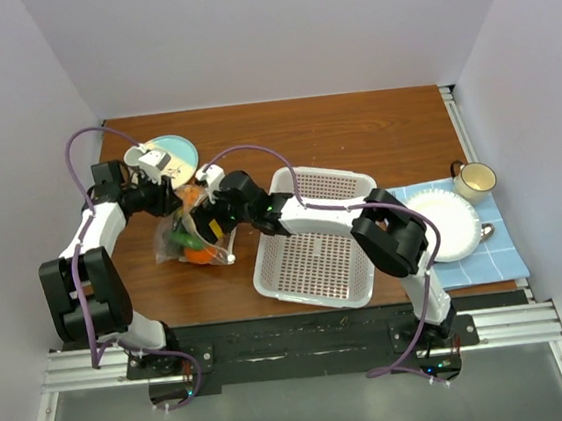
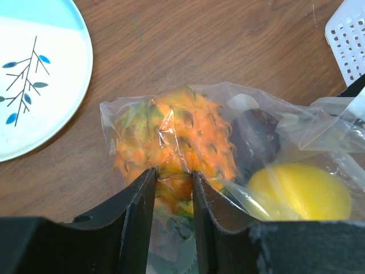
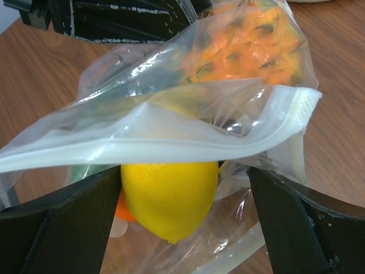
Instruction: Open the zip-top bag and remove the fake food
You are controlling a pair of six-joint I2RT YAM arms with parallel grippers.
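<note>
The clear zip-top bag (image 1: 191, 238) lies on the wood table left of the basket. My left gripper (image 2: 173, 173) is shut on its plastic, pinching a spiky orange fruit (image 2: 182, 131) through it. A dark piece (image 2: 256, 134) and a yellow lemon (image 2: 302, 191) lie beside it inside the bag. My right gripper (image 3: 183, 171) stands open at the bag's mouth, under the lifted zip edge (image 3: 296, 108). The lemon (image 3: 168, 197) sits between its fingers, against the left one and apart from the right one. A bit of round orange shows behind the lemon.
A white perforated basket (image 1: 319, 267) stands right of the bag. A blue-and-white plate (image 1: 176, 153) lies behind the left gripper. At the far right a mug (image 1: 474, 180) and a white plate (image 1: 453, 223) rest on a blue cloth (image 1: 488, 264).
</note>
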